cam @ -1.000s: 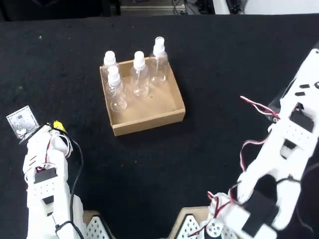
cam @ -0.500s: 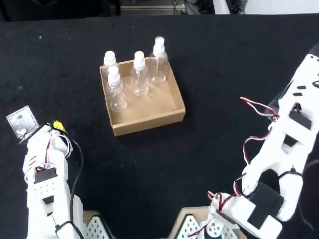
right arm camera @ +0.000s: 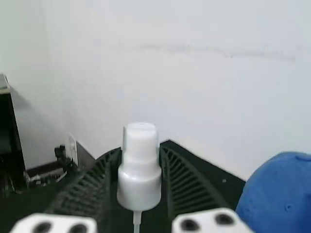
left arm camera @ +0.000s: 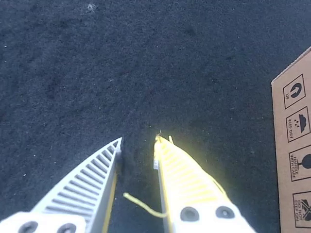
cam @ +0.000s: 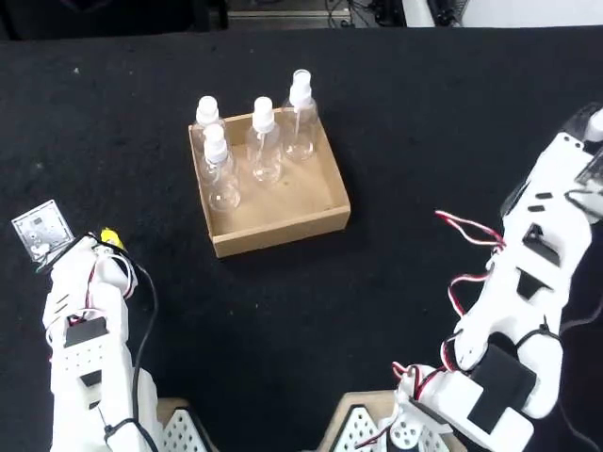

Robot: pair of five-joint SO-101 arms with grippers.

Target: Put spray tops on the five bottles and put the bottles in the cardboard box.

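What the right pincer holds: a white spray top, clamped between the black jaws with its nozzle end up and its thin tube hanging below.
Place of that pincer: in the high view its arm is seen at the right edge of the table. The wrist view is turned toward a pale wall rather than the cloth, so the pincer is judged to be held up off the table and well apart from the box.
State of the left pincer: narrowly parted, with nothing held. It is pointed down at bare black cloth, with a printed outer wall of the box near it on one side.
Place of the box: it is set open and upright on the table, between the two arms and farther back than either.
Count of bottles: four clear ones are seen standing upright inside the box, grouped toward its back and left. Each is fitted with a white spray top.
Done, as judged: four of the five bottles have been capped and boxed.
Left, as judged: the top held by the right pincer is to be fitted to a fifth bottle, and that bottle is to be set in the box.
Room for it: the front and right part of the box floor is seen bare, so space is judged to be enough.
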